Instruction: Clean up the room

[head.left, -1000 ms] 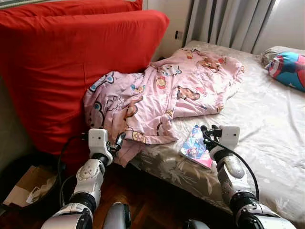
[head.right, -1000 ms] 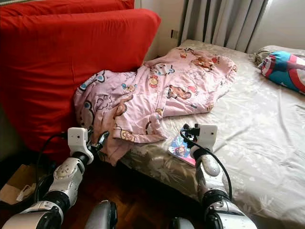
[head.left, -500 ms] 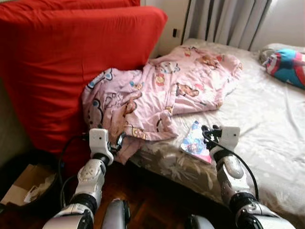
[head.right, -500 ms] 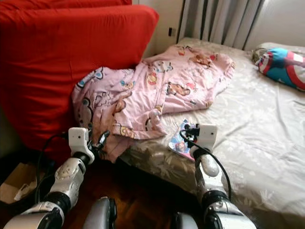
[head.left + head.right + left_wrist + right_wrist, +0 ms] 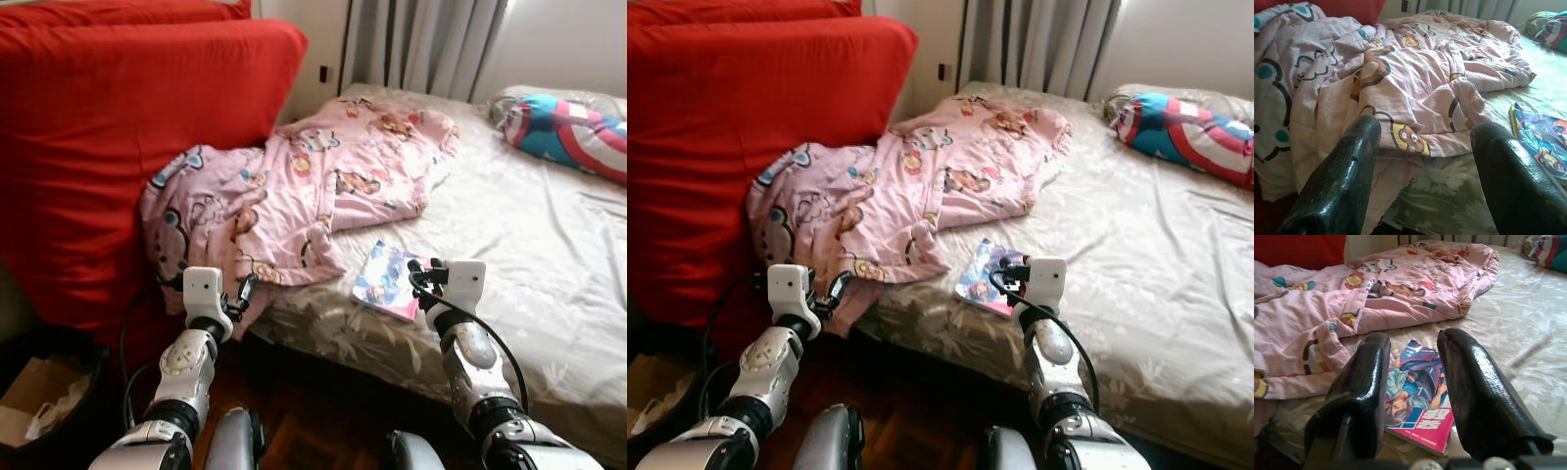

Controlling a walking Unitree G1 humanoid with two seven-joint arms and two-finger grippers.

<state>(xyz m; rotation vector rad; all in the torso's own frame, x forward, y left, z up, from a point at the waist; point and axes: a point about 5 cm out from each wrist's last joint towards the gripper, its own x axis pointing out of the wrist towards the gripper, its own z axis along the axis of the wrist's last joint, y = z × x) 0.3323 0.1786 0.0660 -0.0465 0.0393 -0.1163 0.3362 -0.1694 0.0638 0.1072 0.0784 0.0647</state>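
**With the tidy-up barely begun, both grippers hang empty at the bed's near edge**

While the room awaits cleaning, a pink cartoon-print blanket (image 5: 313,201) lies rumpled over the bed's (image 5: 529,235) near-left corner, spilling against a big red cushion (image 5: 108,147). A comic book (image 5: 385,280) rests flat close to the near edge, just beside the blanket's hem, and a striped pillow (image 5: 573,122) sits at the far right corner. Nothing appears put away yet; judging by this, almost all the work remains. The right gripper (image 5: 1413,382) hovers just short of the comic, fingers moderately apart and empty. The left gripper (image 5: 1422,166) faces the blanket's drooping edge, fingers spread wide, touching nothing.
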